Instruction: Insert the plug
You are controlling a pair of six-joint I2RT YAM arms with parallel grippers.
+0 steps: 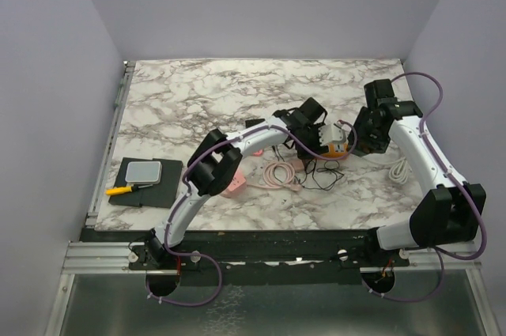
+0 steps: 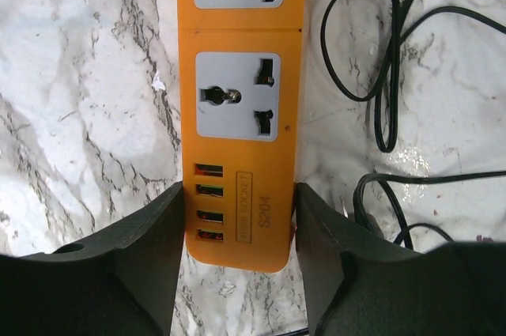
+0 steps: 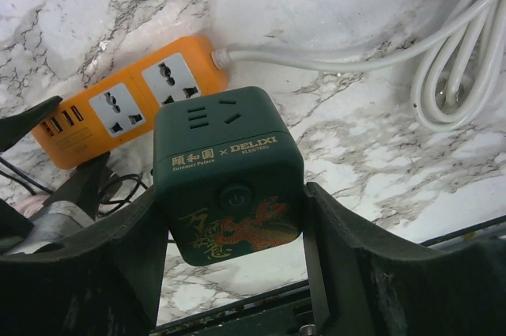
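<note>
Orange strip (image 2: 241, 115) clamped by left tool (image 2: 239, 198); right-wrist view reveals right tool (image 3: 231, 200) gripping green cube (image 3: 225, 146).

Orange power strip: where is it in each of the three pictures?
Top external: orange power strip right of centre.
Left wrist: strip at centre, clamped by the left gripper.
Right wrist: strip upper left, beyond the green cube in the right gripper.
Shared landmark: marble tabletop.

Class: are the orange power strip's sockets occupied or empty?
Empty: both sockets on the orange power strip show bare holes; the green cube is apart.
</note>
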